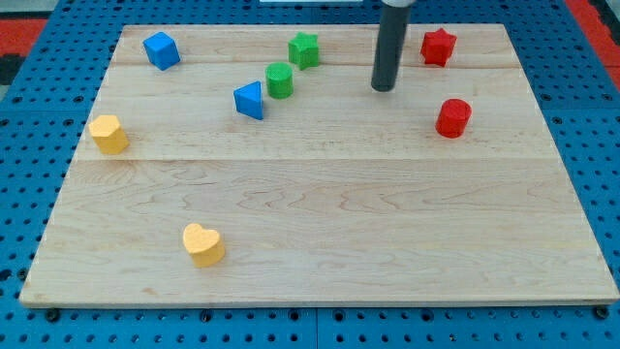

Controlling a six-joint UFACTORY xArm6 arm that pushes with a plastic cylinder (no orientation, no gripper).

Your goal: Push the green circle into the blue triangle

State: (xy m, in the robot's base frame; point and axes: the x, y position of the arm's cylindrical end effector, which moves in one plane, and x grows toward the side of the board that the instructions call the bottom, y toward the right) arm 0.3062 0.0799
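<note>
The green circle (280, 79) stands on the wooden board (320, 213) near the view's top, left of centre. The blue triangle (250, 100) lies just below and left of it, a small gap between them. My tip (385, 88) is to the right of the green circle, about a hundred pixels away, touching no block. The rod rises straight up out of the view's top.
A green star (304, 49) sits just above right of the green circle. A blue cube (162, 50) is at top left. A red star (438, 47) and a red cylinder (452, 117) are at right. A yellow block (109, 134) is at left, a yellow heart (203, 244) at bottom left.
</note>
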